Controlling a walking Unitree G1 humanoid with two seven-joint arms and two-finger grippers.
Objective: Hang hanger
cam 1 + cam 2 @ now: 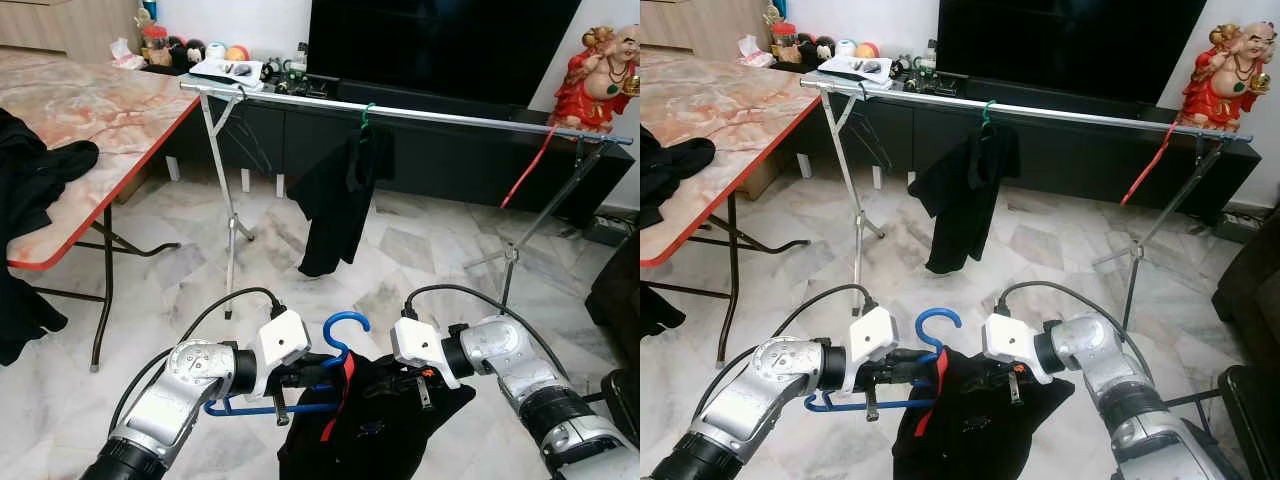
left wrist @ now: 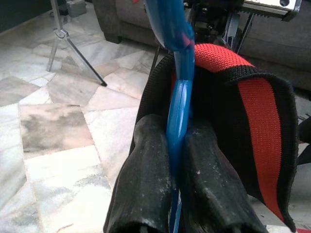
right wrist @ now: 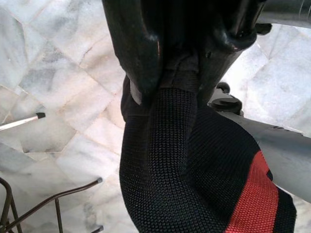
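Note:
A blue plastic hanger [image 1: 345, 335] carries a black garment with a red stripe [image 1: 375, 425], held low in front of me above the marble floor. My left gripper [image 1: 300, 378] is shut on the hanger's blue neck [image 2: 177, 121], just below the hook. My right gripper [image 1: 400, 385] is shut on a fold of the black garment [image 3: 170, 145] at its shoulder. Ahead stands a silver drying rack rail [image 1: 420, 113], where a black shirt [image 1: 335, 200] hangs on a green hanger [image 1: 366, 115].
A marble-topped folding table [image 1: 90, 120] with black clothes on it stands at the left. A dark TV console [image 1: 450, 150] runs behind the rack, with a red figurine [image 1: 600, 80] at the right. A red strap [image 1: 525, 165] dangles from the rail's right end.

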